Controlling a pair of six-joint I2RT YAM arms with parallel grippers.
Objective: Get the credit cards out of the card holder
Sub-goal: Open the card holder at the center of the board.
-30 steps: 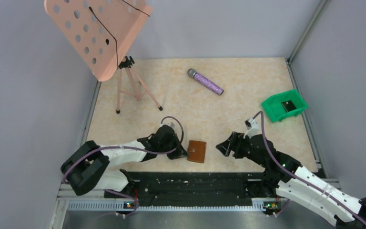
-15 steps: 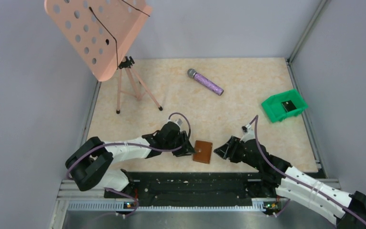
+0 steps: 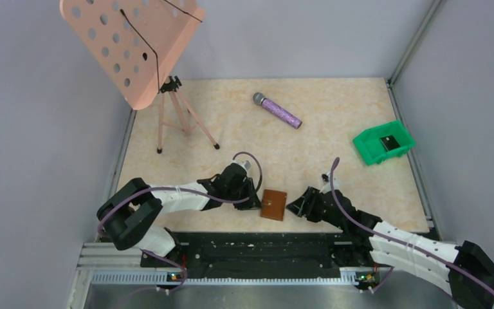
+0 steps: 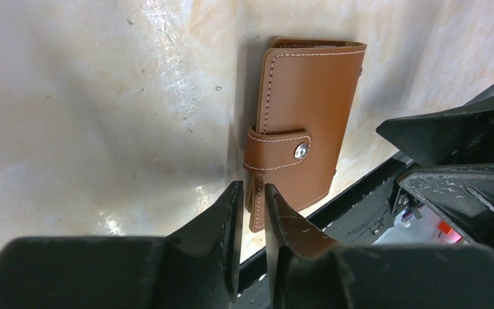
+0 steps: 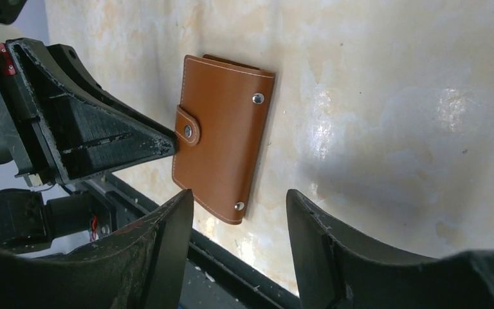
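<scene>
Lying strap-snapped, brown card holder (image 4: 309, 103) between released right hand (image 5: 238, 194) and barely-parted left hand (image 4: 252, 188), grip unclear.

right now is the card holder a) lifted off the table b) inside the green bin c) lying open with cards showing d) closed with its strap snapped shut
d: the card holder lies flat on the table, its strap snapped shut, no cards showing.

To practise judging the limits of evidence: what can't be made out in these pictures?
All views: the card holder is snapped shut, so its contents are hidden.
Top view: the dark item in the green bin is too small to identify.
Left wrist view: the left end effector overlaps the holder's edge; grip unclear.
</scene>
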